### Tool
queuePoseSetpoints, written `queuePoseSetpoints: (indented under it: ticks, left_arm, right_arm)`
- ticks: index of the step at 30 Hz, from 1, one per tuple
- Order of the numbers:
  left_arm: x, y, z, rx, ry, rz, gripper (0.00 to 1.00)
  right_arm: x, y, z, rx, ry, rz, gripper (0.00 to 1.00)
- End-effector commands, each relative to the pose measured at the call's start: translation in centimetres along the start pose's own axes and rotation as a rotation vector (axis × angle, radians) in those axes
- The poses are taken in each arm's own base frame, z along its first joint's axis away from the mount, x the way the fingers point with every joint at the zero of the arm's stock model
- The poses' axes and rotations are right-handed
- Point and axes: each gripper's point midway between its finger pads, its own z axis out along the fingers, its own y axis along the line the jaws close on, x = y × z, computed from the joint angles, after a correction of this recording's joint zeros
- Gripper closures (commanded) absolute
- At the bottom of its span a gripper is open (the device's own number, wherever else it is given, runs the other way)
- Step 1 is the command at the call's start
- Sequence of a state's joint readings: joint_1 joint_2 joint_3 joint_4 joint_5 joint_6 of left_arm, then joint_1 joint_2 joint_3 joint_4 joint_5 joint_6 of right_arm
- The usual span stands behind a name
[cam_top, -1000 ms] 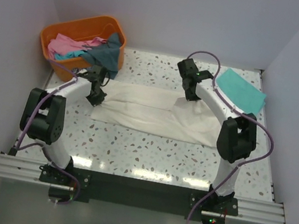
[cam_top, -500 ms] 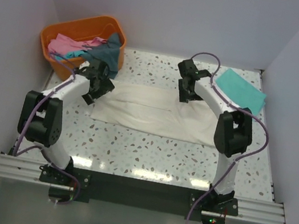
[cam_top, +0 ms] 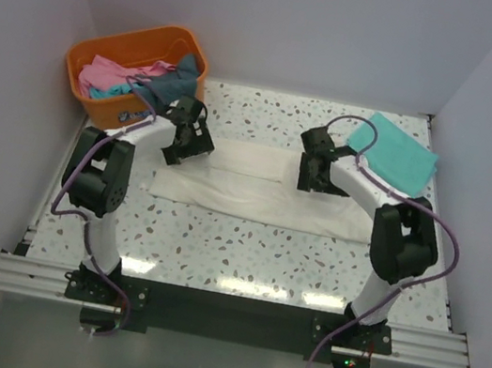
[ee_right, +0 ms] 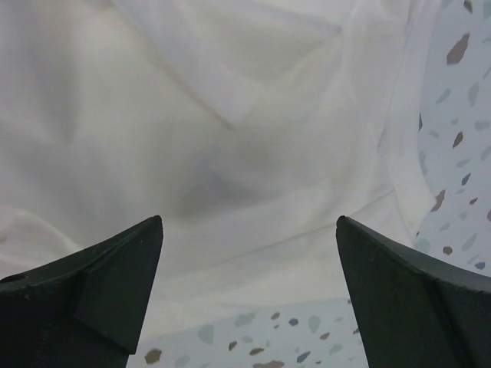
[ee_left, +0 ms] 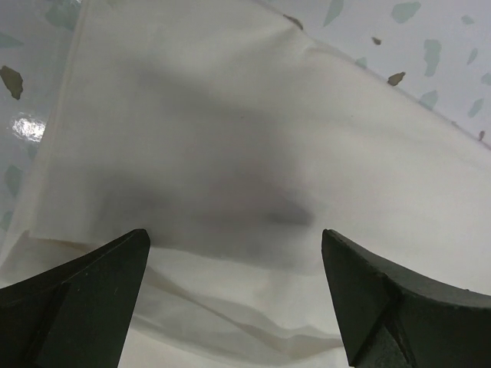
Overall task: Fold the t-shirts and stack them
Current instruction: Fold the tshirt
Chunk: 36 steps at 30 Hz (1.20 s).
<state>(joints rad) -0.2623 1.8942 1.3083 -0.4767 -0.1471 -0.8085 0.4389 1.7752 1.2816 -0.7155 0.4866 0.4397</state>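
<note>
A cream-white t-shirt (cam_top: 245,191) lies lengthwise across the middle of the table, folded into a long band. My left gripper (cam_top: 187,142) hovers over its left end, open and holding nothing. The left wrist view shows the cloth (ee_left: 253,138) and its layered edge between the spread fingers of the left gripper (ee_left: 235,239). My right gripper (cam_top: 316,175) hangs open over the shirt's right part. Below the right gripper (ee_right: 249,224), creased cloth (ee_right: 192,115) is visible, with nothing gripped. A folded teal-green t-shirt (cam_top: 397,152) lies at the back right.
An orange basket (cam_top: 107,50) at the back left holds pink, teal and dark grey-blue t-shirts (cam_top: 140,80). The speckled table (cam_top: 233,258) runs to white walls on the left, right and back. The arms' bases stand at the near edge.
Both grippers went from shut to open and let go of the cream shirt. The left gripper moved right, the right gripper came nearer and right. The shirt's raised right part now lies flat.
</note>
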Motion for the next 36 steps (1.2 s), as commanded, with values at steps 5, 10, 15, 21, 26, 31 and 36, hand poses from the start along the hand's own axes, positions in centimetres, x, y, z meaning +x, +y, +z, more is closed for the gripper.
queuePoseSetpoints:
  ticks: [5, 10, 15, 21, 26, 31, 36]
  left_arm:
    - [-0.2, 1.5, 1.2, -0.053, -0.033, 0.029, 0.0]
    - [0.1, 3.5, 1.6, -0.123, -0.039, 0.043, 0.0]
    - [0.4, 4.2, 1.8, -0.143, -0.032, 0.037, 0.0]
    - [0.5, 5.2, 1.9, -0.177, -0.039, 0.042, 0.0]
    - [0.7, 5.4, 2.0, -0.182, -0.032, 0.046, 0.0]
    - [0.8, 5.6, 2.2, -0.192, -0.028, 0.052, 0.0]
    - [0.7, 5.9, 2.3, -0.208, -0.034, 0.056, 0.0]
  right_arm:
    - [-8.0, -1.8, 3.0, 0.224, -0.152, 0.04, 0.01]
    - [-7.9, -2.0, 6.0, 0.267, -0.092, -0.004, 0.01]
    - [-8.0, -0.9, 6.8, 0.213, -0.09, -0.02, 0.01]
    - [-8.4, -0.2, 4.5, 0.086, -0.137, -0.008, 0.01]
    - [-7.2, -0.3, 3.9, 0.043, -0.124, -0.059, 0.01]
    - [-6.0, 0.2, 5.4, 0.04, -0.083, -0.103, 0.01]
    - [-5.0, -0.6, 7.1, 0.136, -0.031, -0.127, 0.01]
